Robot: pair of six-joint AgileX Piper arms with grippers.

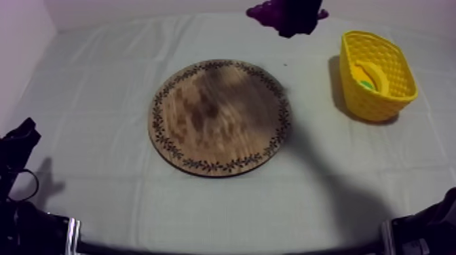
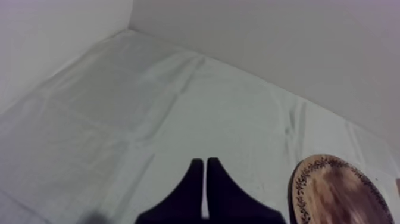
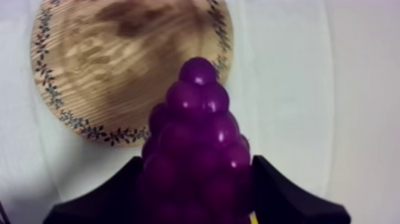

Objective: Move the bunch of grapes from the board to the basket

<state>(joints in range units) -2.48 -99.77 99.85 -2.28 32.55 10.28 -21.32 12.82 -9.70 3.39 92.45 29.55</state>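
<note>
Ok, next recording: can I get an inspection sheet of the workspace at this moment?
Surface: grey-white cloth, lightly creased.
Job's things: wooden board bare; bunch of grapes held clear of it, not yet in the yellow basket.
Clutter: a yellow-and-green toy fruit lies in the basket; kind unclear.
Claws: right claw shut on the grapes; left claw shut on nothing, over the cloth beside the board.
Cables: a thin black one loops at the left arm.
Surroundings: pale walls past the cloth's far edge.
</note>
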